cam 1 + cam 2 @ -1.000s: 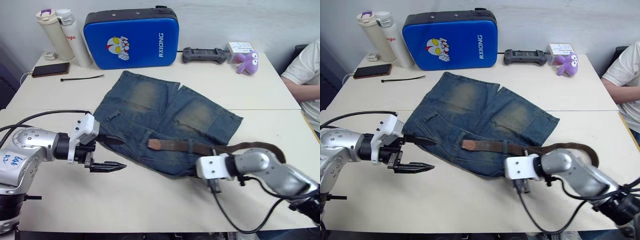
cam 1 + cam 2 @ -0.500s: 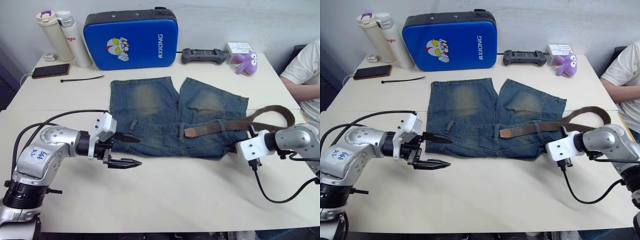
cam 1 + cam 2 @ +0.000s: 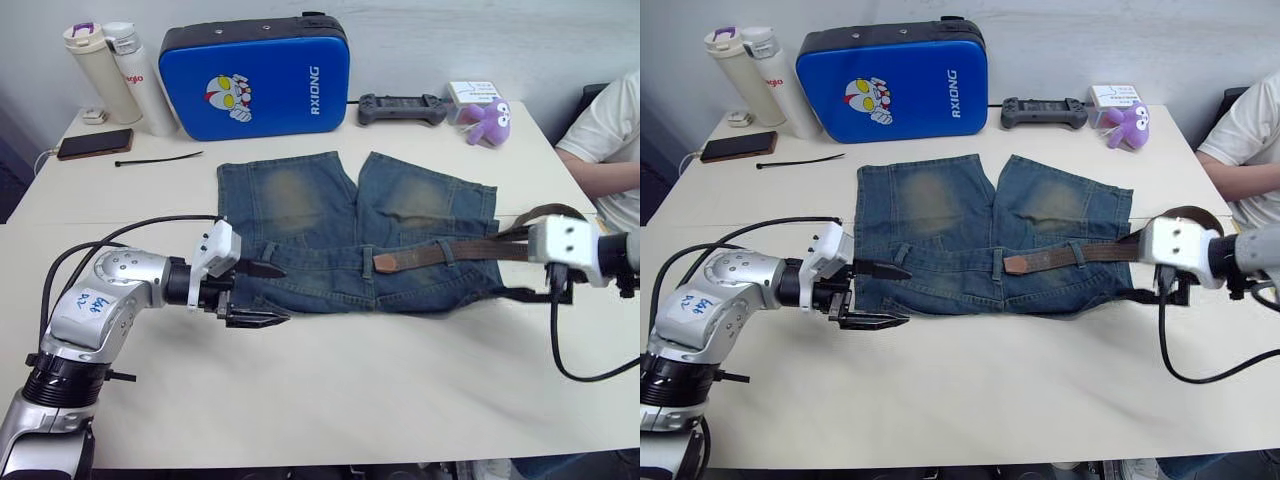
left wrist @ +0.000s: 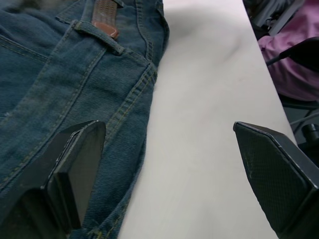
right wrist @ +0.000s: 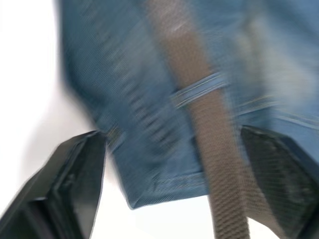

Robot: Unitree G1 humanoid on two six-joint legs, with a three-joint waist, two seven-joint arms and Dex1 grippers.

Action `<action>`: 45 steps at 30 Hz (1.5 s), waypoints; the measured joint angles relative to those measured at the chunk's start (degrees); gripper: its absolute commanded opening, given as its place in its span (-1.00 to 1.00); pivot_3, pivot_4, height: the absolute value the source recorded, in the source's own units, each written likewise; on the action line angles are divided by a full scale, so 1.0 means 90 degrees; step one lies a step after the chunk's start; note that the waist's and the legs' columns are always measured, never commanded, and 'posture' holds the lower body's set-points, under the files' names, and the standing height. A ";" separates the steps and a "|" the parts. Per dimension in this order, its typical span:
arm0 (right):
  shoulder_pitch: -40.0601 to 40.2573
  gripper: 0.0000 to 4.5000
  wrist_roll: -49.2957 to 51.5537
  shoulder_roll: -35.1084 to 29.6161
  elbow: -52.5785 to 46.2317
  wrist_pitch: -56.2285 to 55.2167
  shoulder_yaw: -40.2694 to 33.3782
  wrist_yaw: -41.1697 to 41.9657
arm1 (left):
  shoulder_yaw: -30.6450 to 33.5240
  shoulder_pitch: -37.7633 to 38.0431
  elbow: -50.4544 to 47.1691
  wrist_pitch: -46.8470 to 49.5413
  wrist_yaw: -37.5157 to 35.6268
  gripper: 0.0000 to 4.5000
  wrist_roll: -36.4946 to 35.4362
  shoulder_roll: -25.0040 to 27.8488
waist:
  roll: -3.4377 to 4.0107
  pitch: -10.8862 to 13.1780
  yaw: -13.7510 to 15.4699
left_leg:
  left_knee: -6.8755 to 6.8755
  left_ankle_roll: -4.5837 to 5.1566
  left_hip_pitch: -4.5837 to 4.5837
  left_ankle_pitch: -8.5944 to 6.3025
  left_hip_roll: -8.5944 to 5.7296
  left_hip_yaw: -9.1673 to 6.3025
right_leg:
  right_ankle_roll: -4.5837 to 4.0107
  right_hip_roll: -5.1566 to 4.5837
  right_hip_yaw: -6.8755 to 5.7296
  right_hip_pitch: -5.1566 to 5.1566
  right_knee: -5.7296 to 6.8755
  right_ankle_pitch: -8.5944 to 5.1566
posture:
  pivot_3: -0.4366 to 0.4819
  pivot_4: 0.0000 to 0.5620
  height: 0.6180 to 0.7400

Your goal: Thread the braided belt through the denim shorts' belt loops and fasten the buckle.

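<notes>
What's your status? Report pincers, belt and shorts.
Left pincer open at denim shorts waistband corner. Right pincer open, astride braided belt. Belt through some belt loops, tip mid-waistband. Nothing in the way.

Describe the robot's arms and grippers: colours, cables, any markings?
Both arms are silver-grey metal with white wrist blocks and black cables looping off them. The left gripper has two black pointed fingers; its arm carries blue handwritten marks. The right gripper has black fingers with textured pads.

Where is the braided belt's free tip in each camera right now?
Left eye view: the braided belt tip lies mid-waistband on the denim shorts, right of centre.
Right eye view: same spot.
Left wrist view: brown tip far ahead, under a belt loop.
Right wrist view: the strap, not its tip, runs between the open right gripper fingers.
Shared landmark: the waistband.
</notes>
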 measured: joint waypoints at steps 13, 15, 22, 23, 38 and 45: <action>0.0907 0.97 0.7742 0.3160 -0.1781 0.5542 -0.1475 -0.7485 | 0.0032 0.0295 -0.0311 0.0047 0.0562 1.00 -0.0009 -0.0224 | 0.0000 0.0000 -0.0009 | 0.0007 0.0001 -0.0020 0.0001 -0.0002 0.0000 | 0.0001 -0.0002 -0.0002 -0.0011 -0.0001 0.0000 | -0.05 -0.47 1.00; 0.0834 0.97 0.8574 0.3454 -0.1512 0.5176 -0.1473 -0.8460 | 0.0032 0.0297 -0.0326 0.0054 0.0621 1.00 -0.0010 -0.0229 | -0.0001 0.0000 -0.0017 | 0.0009 0.0003 -0.0020 0.0001 -0.0002 0.0002 | 0.0002 -0.0001 -0.0002 -0.0010 -0.0001 0.0001 | -0.05 -0.47 1.00; 0.0803 0.97 0.9408 0.4035 -0.0946 0.4402 -0.1245 -1.0125 | 0.0032 0.0300 -0.0419 0.0090 0.0741 1.00 -0.0011 -0.0229 | 0.0000 0.0000 -0.0025 | 0.0006 0.0008 -0.0026 0.0000 -0.0001 0.0003 | 0.0002 0.0002 0.0000 -0.0019 0.0005 0.0001 | -0.05 -0.47 1.00; 0.0801 0.97 0.9443 0.4110 -0.0916 0.4307 -0.1247 -1.0220 | 0.0033 0.0303 -0.0447 0.0095 0.0748 1.00 -0.0011 -0.0227 | 0.0000 0.0000 -0.0028 | 0.0006 0.0009 -0.0025 -0.0001 -0.0001 0.0003 | 0.0002 0.0002 0.0000 -0.0019 0.0003 0.0001 | -0.05 -0.47 1.00; 0.0523 0.97 0.9477 0.4909 -0.0683 0.3423 -0.1464 -1.0403 | 0.0140 0.0490 -0.0558 0.0251 0.0930 1.00 -0.0037 -0.0234 | 0.0000 0.0000 -0.0089 | 0.0000 0.0011 -0.0027 -0.0002 0.0000 0.0003 | 0.0002 0.0002 0.0002 -0.0028 0.0004 0.0001 | -0.05 -0.47 1.00; 0.0285 0.97 0.9320 0.4950 -0.0435 0.3316 -0.1575 -1.0314 | 0.0140 0.0320 -0.0557 0.0308 0.0911 1.00 -0.0037 -0.0192 | 0.0000 0.0000 -0.0153 | -0.0003 0.0010 -0.0032 -0.0002 0.0000 0.0004 | 0.0001 0.0002 0.0003 -0.0034 0.0005 0.0001 | -0.05 -0.47 1.00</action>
